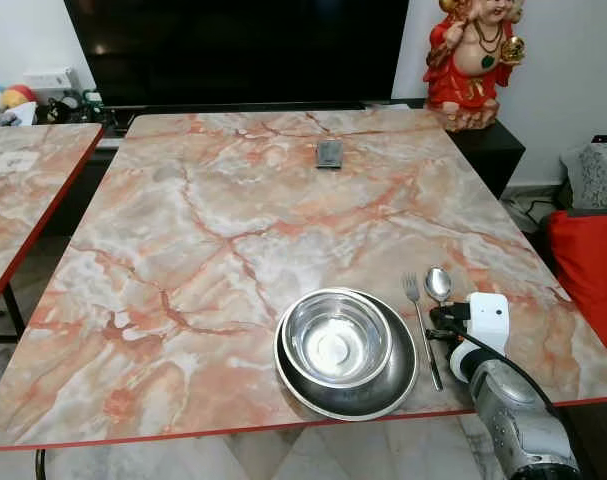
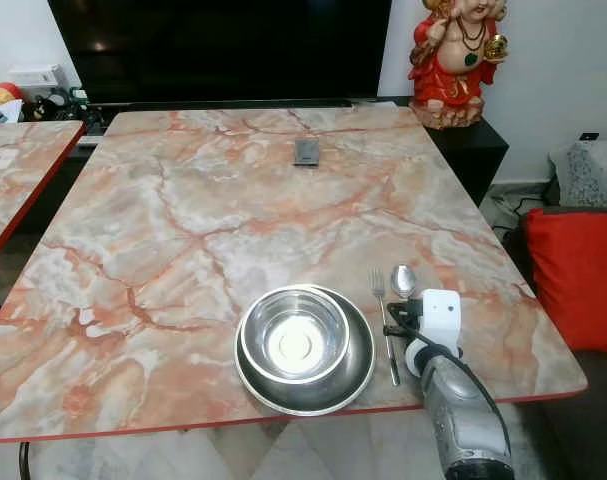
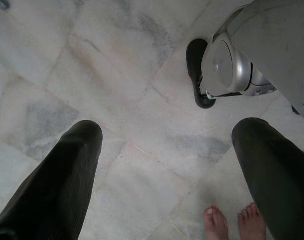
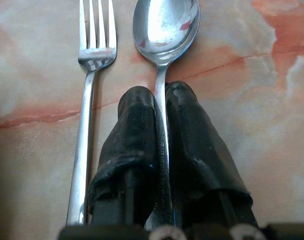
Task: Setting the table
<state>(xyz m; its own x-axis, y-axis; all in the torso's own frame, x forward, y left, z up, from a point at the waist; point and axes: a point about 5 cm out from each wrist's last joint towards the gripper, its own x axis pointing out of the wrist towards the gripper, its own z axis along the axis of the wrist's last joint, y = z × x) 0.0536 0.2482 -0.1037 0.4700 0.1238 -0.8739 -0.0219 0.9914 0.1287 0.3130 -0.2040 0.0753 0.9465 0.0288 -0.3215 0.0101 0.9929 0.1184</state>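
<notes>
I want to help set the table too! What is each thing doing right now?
Spoon: flat on table, handle pinched by right end effector.
Fork: lying free beside spoon.
Bowl: upright, empty, inside plate.
Left end effector: open, pointing at floor.

My head pair looks forward and down from the near edge of the marble table (image 1: 233,230), with the television (image 1: 233,45) at 12 o'clock. Both eyes share the bowl (image 2: 295,338), fork (image 1: 420,325) and spoon (image 1: 438,284); the right eye sits them further toward 9 o'clock. My right wrist camera lies very close along its fingers (image 4: 136,145), facing the spoon and fork the head pair also catches. My left wrist camera points straight down at the floor (image 3: 116,75) and bare feet (image 3: 232,225).
</notes>
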